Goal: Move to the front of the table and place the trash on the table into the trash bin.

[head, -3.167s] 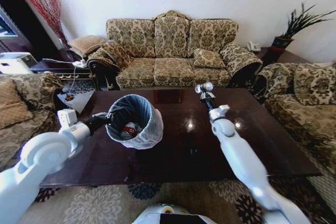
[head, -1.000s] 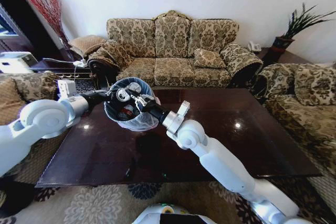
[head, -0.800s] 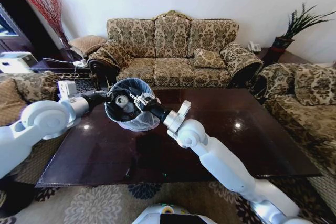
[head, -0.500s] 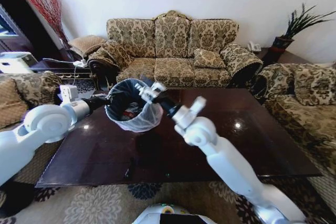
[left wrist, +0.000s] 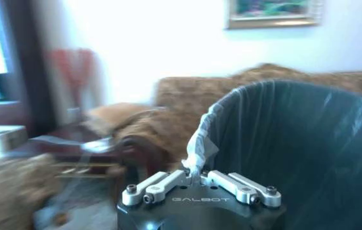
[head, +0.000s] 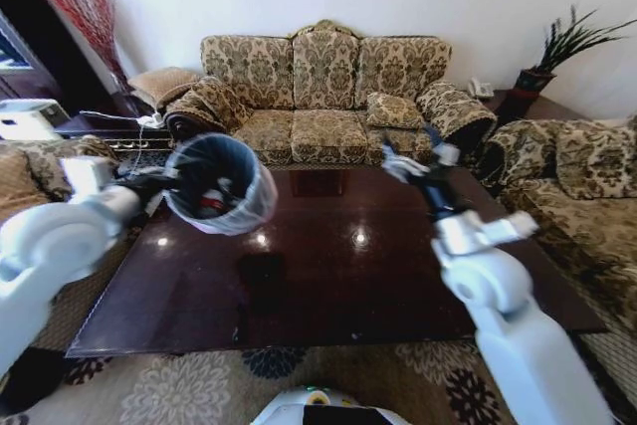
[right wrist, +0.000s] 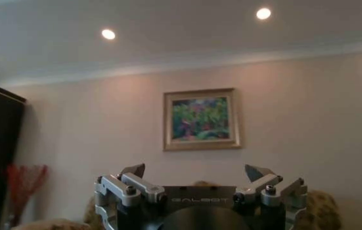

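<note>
Much of the trash bin's (head: 221, 184) far side is cut off from sight by its own near wall, and what lies in it is hard to make out: in the head view a red-and-white scrap of trash (head: 205, 202) shows low inside against the dark lining, the rest lost in shadow. Motion blur smears both arms there. The bin sits in the left-centre of the head view, lifted clear of the table (head: 328, 266), whose glossy dark brown top fills the middle of the frame and shows a dim shadow just below the bin. It is tilted, its round mouth facing up and toward the camera, its axis leaning to the upper left. It looks dark blue-black inside, with a translucent white bag (left wrist: 200, 141) folded over the rim. The left gripper (left wrist: 197, 184), at lower centre of the left wrist view, is clenched on that bag-covered rim, its two silver fingers pressed together with a pinch of plastic rising between them. The right gripper (head: 413, 158) stands in the upper right-centre of the head view, above the table's far edge and before the patterned sofa (head: 328, 97); in the right wrist view its fingers (right wrist: 133, 170) are spread wide with nothing between them, aimed at a wall with a framed painting (right wrist: 201, 119).
</note>
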